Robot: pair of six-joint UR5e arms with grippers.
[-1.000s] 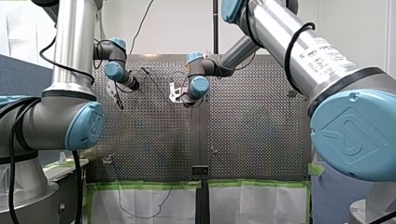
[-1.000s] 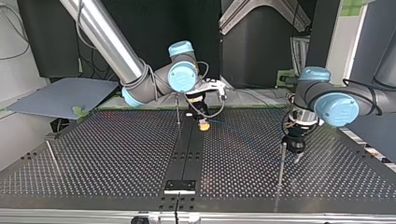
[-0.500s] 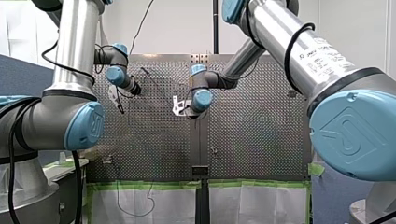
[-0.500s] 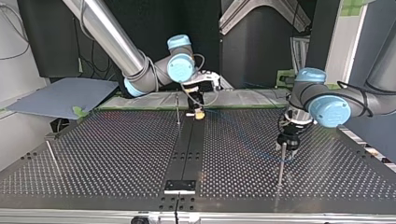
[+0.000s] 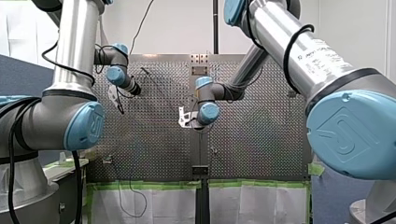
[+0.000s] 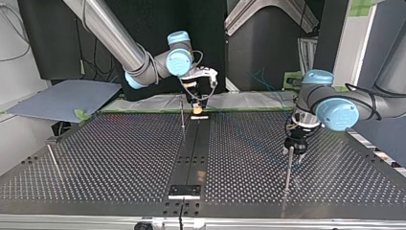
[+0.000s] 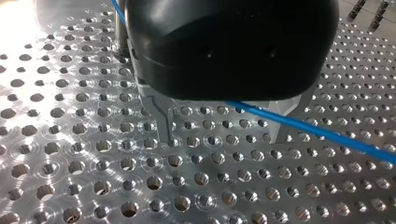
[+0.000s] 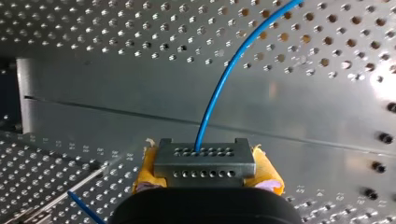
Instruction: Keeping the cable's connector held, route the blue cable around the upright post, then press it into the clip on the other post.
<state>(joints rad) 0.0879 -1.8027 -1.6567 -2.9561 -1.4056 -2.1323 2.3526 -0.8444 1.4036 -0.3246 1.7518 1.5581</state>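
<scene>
The connector (image 8: pixel 204 161) is clamped between the yellow pads (image 8: pixel 145 170) of my right gripper (image 6: pixel 197 109), which hangs over the far edge of the table (image 6: pixel 119 158) in the top view. The blue cable (image 8: pixel 219 88) arcs away from the connector. The cable also runs under my left gripper (image 7: pixel 222 128), whose metal fingers (image 7: pixel 163 123) stand apart, just beside a post (image 6: pixel 288 167) at the top view's right.

1. Table (image 7: pixel 70 163): I see bare perforated metal, shiny, throwing glare.
2. Connector (image 8: pixel 204 161): a dull grey metal block, matt.
3. Blue cable (image 8: pixel 219 93) leaving the connector: smooth, slightly glossy jacket.
4. Yellow pads (image 8: pixel 145 170) flanking the connector: soft-looking, rough, with frayed edges.
5. My left gripper (image 7: pixel 220 139): smooth black housing with a faint sheen, bare metal fingers (image 7: pixel 159 117).
</scene>
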